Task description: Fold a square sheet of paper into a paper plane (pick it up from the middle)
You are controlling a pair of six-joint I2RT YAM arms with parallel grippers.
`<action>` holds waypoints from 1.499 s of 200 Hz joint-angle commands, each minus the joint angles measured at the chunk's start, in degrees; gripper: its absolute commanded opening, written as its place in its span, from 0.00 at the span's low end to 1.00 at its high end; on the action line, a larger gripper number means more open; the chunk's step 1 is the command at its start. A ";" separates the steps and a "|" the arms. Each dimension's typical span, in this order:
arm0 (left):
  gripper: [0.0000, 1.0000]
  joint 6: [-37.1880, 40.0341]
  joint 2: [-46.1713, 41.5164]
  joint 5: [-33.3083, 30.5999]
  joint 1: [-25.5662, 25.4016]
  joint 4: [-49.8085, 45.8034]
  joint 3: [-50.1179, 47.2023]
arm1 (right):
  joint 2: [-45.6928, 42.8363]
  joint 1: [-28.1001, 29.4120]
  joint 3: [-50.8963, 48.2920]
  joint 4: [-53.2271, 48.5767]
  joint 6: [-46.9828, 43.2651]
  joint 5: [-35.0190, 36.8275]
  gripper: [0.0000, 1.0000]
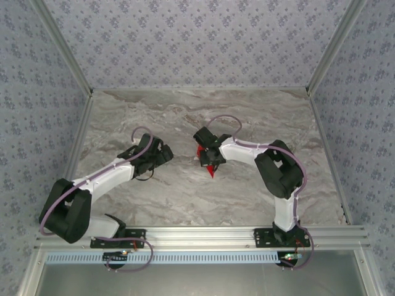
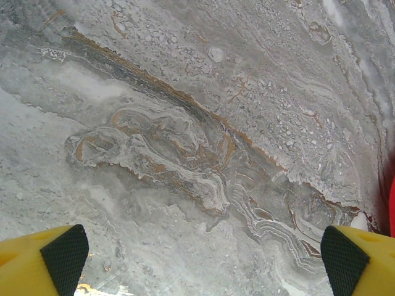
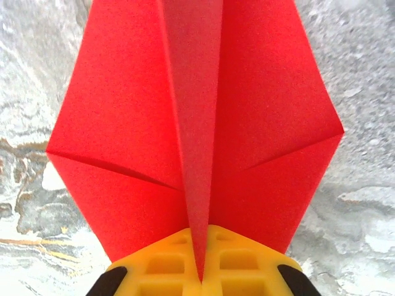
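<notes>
The right tool (image 1: 208,158) is clamped on the paper plane (image 1: 210,169) near the middle of the table (image 1: 154,111), a little toward the right edge. From above, most of the red paper is hidden under the tool's black body. One sharp tip pokes out toward the near edge and a smaller red patch shows on the tool's left side. In the right wrist view, the yellow fingers (image 3: 166,266) press together on the plane's raised centre fold. The creased wings spread to either side over the grey marble. I cannot tell whether the paper touches the table.

The left tool (image 1: 162,152) stands near the right one, on the left-edge side of it, with a strip of bare marble between them. Its jaws are wide apart and hold nothing. Its black pads (image 2: 65,253) sit at the lower corners of the left wrist view, above veined stone, with a sliver of red at that view's right border.

The right arm (image 1: 281,172) bends in from the near right corner. Patterned walls (image 1: 197,37) close the far, left and right edges, and a metal rail (image 1: 203,233) runs along the near edge.
</notes>
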 commanded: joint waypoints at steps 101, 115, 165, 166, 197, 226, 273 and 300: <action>0.99 2.05 -0.02 -1.55 0.31 -2.82 2.04 | 13.74 -11.71 22.33 -3.49 -7.07 -2.06 0.06; 0.99 2.15 0.04 -1.49 0.33 -2.84 2.10 | 14.79 -12.07 23.16 -4.11 -7.28 -1.93 0.08; 0.99 2.82 0.03 -2.24 0.30 -4.15 3.13 | 18.62 -12.01 22.89 -5.80 -5.79 -0.95 0.11; 0.99 2.84 0.01 -2.25 0.32 -4.23 3.18 | 18.66 -11.97 22.87 -5.80 -5.73 -0.92 0.11; 0.99 3.42 -0.53 -4.06 0.29 -6.65 4.39 | 19.89 -11.74 23.18 -6.49 -4.62 -0.19 0.13; 0.99 5.15 -1.59 -8.49 0.62 -10.75 7.25 | 15.71 -11.31 25.85 -8.47 -4.78 -0.80 0.22; 0.99 11.32 -5.84 -14.79 5.74 -15.35 11.55 | -1.32 -12.46 23.13 -5.92 -5.36 -1.45 0.59; 0.99 15.61 -8.46 -19.09 10.49 -16.23 12.27 | -12.52 -15.45 13.55 -1.03 -6.68 4.45 0.84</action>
